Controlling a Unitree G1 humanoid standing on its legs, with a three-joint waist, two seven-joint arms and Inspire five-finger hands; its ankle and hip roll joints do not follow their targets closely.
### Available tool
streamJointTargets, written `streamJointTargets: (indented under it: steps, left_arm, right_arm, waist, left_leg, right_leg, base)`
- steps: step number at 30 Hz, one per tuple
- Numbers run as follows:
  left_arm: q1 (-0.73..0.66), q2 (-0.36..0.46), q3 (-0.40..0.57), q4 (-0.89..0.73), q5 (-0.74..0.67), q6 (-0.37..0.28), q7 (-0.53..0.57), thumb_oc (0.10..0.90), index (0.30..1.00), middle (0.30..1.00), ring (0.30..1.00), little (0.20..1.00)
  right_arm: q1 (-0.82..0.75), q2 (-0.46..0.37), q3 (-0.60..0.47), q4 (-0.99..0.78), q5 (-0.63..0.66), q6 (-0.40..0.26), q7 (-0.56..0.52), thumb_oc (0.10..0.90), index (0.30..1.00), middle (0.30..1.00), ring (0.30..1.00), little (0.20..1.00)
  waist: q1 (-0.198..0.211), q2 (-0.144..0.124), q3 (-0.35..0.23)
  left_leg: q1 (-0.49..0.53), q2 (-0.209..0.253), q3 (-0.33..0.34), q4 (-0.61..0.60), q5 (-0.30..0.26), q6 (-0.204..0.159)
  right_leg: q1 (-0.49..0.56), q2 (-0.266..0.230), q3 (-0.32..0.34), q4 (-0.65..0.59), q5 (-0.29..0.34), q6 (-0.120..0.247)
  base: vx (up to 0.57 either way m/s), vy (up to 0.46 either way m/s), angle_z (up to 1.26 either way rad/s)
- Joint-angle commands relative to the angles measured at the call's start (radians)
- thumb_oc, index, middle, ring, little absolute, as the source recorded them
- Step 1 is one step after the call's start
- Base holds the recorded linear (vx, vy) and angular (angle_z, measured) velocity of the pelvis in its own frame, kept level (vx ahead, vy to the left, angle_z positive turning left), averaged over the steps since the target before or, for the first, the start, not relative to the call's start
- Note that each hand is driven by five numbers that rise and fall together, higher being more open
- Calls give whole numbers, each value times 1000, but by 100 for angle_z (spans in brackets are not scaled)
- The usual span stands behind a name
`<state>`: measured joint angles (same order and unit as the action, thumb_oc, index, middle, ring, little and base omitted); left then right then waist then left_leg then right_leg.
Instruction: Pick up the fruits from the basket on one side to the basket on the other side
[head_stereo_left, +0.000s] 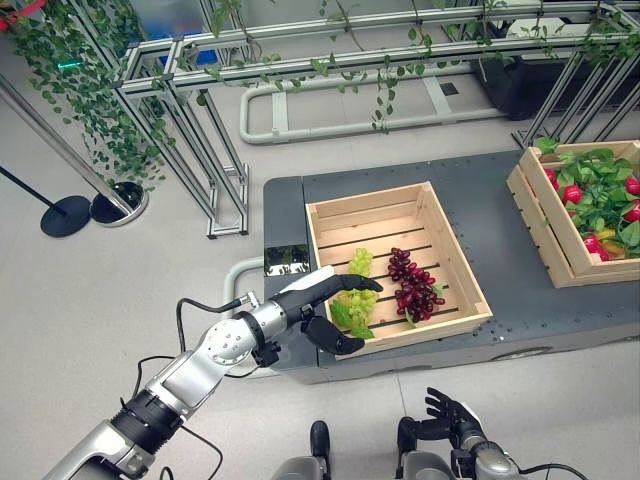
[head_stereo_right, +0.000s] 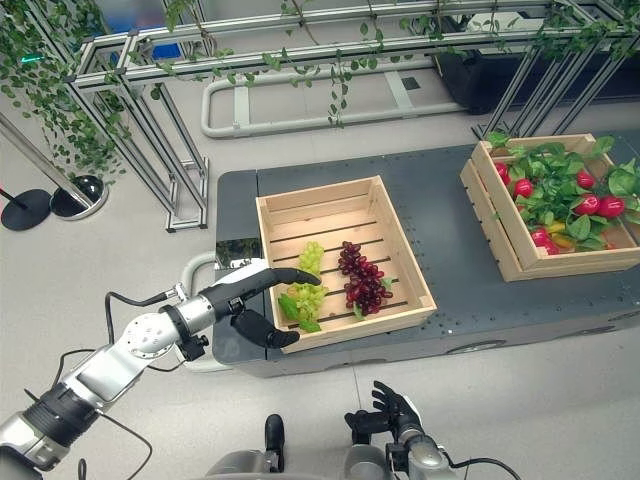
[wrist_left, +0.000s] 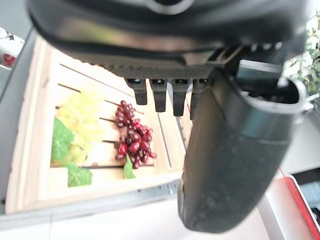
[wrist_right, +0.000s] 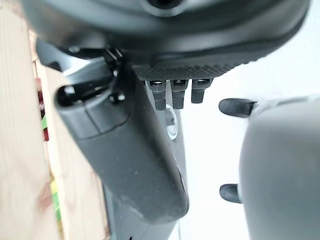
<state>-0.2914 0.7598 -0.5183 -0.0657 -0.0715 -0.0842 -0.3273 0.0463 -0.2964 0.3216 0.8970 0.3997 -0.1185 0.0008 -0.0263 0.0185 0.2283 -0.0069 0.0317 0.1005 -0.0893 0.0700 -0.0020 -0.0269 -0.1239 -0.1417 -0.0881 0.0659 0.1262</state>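
A wooden slatted basket (head_stereo_left: 365, 205) stands on the dark platform and holds a bunch of green grapes (head_stereo_left: 359, 262) with leaves and a bunch of dark red grapes (head_stereo_left: 413, 285). My left hand (head_stereo_left: 325, 295) hovers open at the basket's front left corner. Its straight fingers reach over the green grapes and its thumb (head_stereo_left: 335, 338) is spread below, outside the front wall. From the left wrist view, both bunches, green grapes (wrist_left: 82, 117) and red grapes (wrist_left: 132, 142), lie past the fingers, untouched. A second wooden basket (head_stereo_left: 540, 225) at the right holds red fruits and green leaves. My right hand (head_stereo_left: 450, 412) hangs open low by my body.
The dark grey platform (head_stereo_left: 490, 200) carries both baskets, with bare surface between them. Metal frames draped with vines (head_stereo_left: 200, 120) stand behind and to the left. A black round stand base (head_stereo_left: 65, 215) and a white tubular frame (head_stereo_left: 330, 110) sit on the floor.
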Motion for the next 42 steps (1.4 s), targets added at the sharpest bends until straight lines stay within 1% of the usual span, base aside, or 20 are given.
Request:
streamJointTargets:
  steps: [1, 3, 4, 6, 7, 8, 11, 12, 14, 15, 16, 19, 22, 24, 29, 30, 35, 38, 39, 42]
  left_arm:
    - [-131, 14, 24, -77, 41, -71, 35, 800, 900, 900, 900, 900]
    - [-163, 29, 9, -78, 66, -61, 97, 800, 900, 900, 900, 900]
    - [-188, 42, 9, -73, 86, -48, 178, 800, 900, 900, 900, 900]
    - [-200, 33, 30, -53, 77, -33, 258, 800, 900, 900, 900, 900]
    - [-200, 32, 30, -53, 77, -33, 258, 800, 900, 900, 900, 900]
    - [-198, 24, 39, -42, 116, -40, 290, 800, 900, 900, 900, 900]
    - [-217, -2, 35, 15, 201, -55, 440, 800, 900, 900, 900, 900]
    - [-230, -4, 29, 34, 213, -59, 466, 800, 900, 900, 900, 900]
    - [-274, -23, 4, 100, 288, -58, 586, 800, 900, 900, 900, 900]
    - [-305, -38, -19, 144, 335, -54, 659, 800, 900, 900, 900, 900]
    - [-312, -43, -23, 154, 358, -48, 681, 800, 900, 900, 900, 900]
    - [-373, -59, -73, 226, 424, -36, 801, 800, 900, 900, 900, 900]
    - [-452, -78, -133, 313, 495, -8, 889, 800, 900, 900, 900, 900]
    - [-499, -87, -178, 347, 537, 36, 917, 800, 900, 900, 900, 900]
    - [-598, -100, -248, 433, 627, 93, 961, 800, 900, 900, 900, 900]
    - [-620, -107, -260, 451, 639, 109, 970, 800, 900, 900, 900, 900]
    - [-702, -117, -295, 510, 675, 142, 980, 800, 900, 900, 900, 900]
    - [-740, -123, -319, 536, 739, 181, 955, 800, 900, 900, 900, 900]
    - [-744, -124, -321, 539, 742, 182, 954, 800, 900, 900, 900, 900]
    - [-774, -122, -351, 537, 798, 207, 891, 800, 900, 900, 900, 900]
  right_arm:
    - [-5, -28, 13, -43, 29, -45, -13, 800, 900, 900, 900, 900]
    - [-5, -34, 18, -44, 37, -52, -16, 800, 900, 900, 900, 900]
    - [-6, -39, 19, -43, 43, -67, -20, 800, 900, 900, 900, 900]
    - [-5, -49, 22, -78, 55, -85, -16, 800, 900, 900, 900, 900]
    - [-4, -50, 22, -78, 55, -85, -16, 800, 900, 900, 900, 900]
    - [-7, -50, 25, -94, 60, -92, -15, 800, 900, 900, 900, 900]
    - [-27, -54, 46, -144, 94, -105, -29, 800, 900, 900, 900, 900]
    - [-33, -54, 50, -148, 98, -111, -26, 800, 900, 900, 900, 900]
    - [-61, -59, 73, -155, 117, -140, -20, 800, 900, 900, 900, 900]
    - [-82, -64, 94, -169, 135, -141, -17, 800, 900, 900, 900, 900]
    - [-87, -66, 98, -171, 141, -142, -9, 800, 900, 900, 900, 900]
    - [-115, -70, 134, -187, 167, -149, 8, 800, 900, 900, 900, 900]
    - [-139, -77, 165, -201, 191, -146, 17, 800, 900, 900, 900, 900]
    - [-158, -80, 184, -202, 204, -141, 23, 800, 900, 900, 900, 900]
    - [-182, -89, 216, -213, 185, -151, 2, 800, 900, 900, 900, 900]
    - [-190, -91, 219, -224, 187, -143, -7, 800, 900, 900, 900, 900]
    - [-212, -102, 224, -240, 177, -144, -20, 800, 900, 900, 900, 900]
    - [-226, -103, 226, -244, 170, -133, -16, 800, 900, 900, 900, 900]
    - [-227, -103, 226, -245, 171, -132, -17, 800, 900, 900, 900, 900]
    - [-236, -105, 226, -240, 175, -134, -15, 800, 900, 900, 900, 900]
  waist:
    - [2, -15, -44]
    - [-2, -12, -40]
    - [-6, -9, -36]
    - [-9, -7, -17]
    - [-10, -6, -18]
    - [-9, -7, -8]
    - [-12, -9, 26]
    - [-13, -10, 34]
    - [-12, -15, 63]
    - [-15, -20, 89]
    - [-16, -20, 95]
    - [-22, -25, 128]
    - [-35, -30, 169]
    - [-43, -32, 189]
    - [-72, -32, 226]
    - [-81, -33, 236]
    - [-102, -38, 263]
    - [-113, -43, 279]
    - [-114, -43, 280]
    - [-119, -43, 289]
  left_leg:
    - [-65, 31, -79, 36, -22, 4]
    - [-62, 35, -80, 21, -15, 1]
    - [-64, 37, -81, 10, -9, -1]
    - [-79, 38, -85, 4, -2, -5]
    - [-80, 38, -86, 4, -2, -5]
    - [-87, 39, -88, 3, 2, -6]
    - [-113, 37, -92, 7, 8, -9]
    - [-119, 37, -93, 10, 9, -9]
    - [-155, 34, -98, 37, 10, -11]
    - [-188, 34, -98, 70, 9, -14]
    - [-195, 35, -98, 77, 8, -16]
    - [-239, 32, -95, 128, 1, -19]
    - [-304, 31, -97, 214, -11, -27]
    - [-331, 31, -100, 246, -14, -30]
    - [-358, 33, -87, 268, -14, -36]
    - [-363, 32, -83, 271, -13, -34]
    - [-389, 32, -70, 290, -12, -36]
    - [-396, 33, -61, 301, -13, -37]
    - [-397, 33, -61, 302, -13, -37]
    - [-398, 33, -57, 304, -15, -38]
  right_leg:
    - [-54, -29, 29, 57, 27, 4]
    - [-53, -24, 28, 54, 23, 1]
    - [-56, -19, 30, 53, 20, -3]
    - [-68, -11, 29, 55, 15, -10]
    - [-68, -11, 28, 55, 15, -10]
    - [-74, -8, 26, 58, 12, -13]
    - [-101, 3, 27, 76, 2, -23]
    - [-107, 5, 28, 83, -1, -26]
    - [-136, 12, 33, 110, -9, -35]
    - [-163, 15, 37, 136, -14, -42]
    - [-169, 16, 38, 141, -16, -44]
    - [-203, 22, 45, 178, -28, -55]
    - [-256, 25, 54, 240, -41, -66]
    - [-278, 25, 60, 265, -45, -70]
    - [-303, 29, 84, 276, -46, -74]
    - [-311, 31, 92, 280, -44, -74]
    - [-335, 38, 107, 293, -42, -77]
    - [-344, 40, 112, 299, -41, -77]
    - [-345, 41, 113, 300, -41, -77]
    - [-343, 42, 115, 297, -41, -78]
  base:
    - [38, -17, 6]
    - [0, 0, 0]
    - [0, 0, 0]
    - [0, 0, 0]
    - [-39, -12, 1]
    - [-55, -12, 0]
    - [-80, -17, -1]
    - [-94, -25, -1]
    - [-126, -32, 1]
    - [-119, -27, 3]
    - [-116, -21, 3]
    - [-84, -6, 1]
    - [-93, 0, 0]
    - [-54, 12, -4]
    - [-20, 41, -9]
    - [-9, 40, -8]
    - [-25, 29, -16]
    - [6, 17, -5]
    - [0, 0, 0]
    - [6, 1, -1]
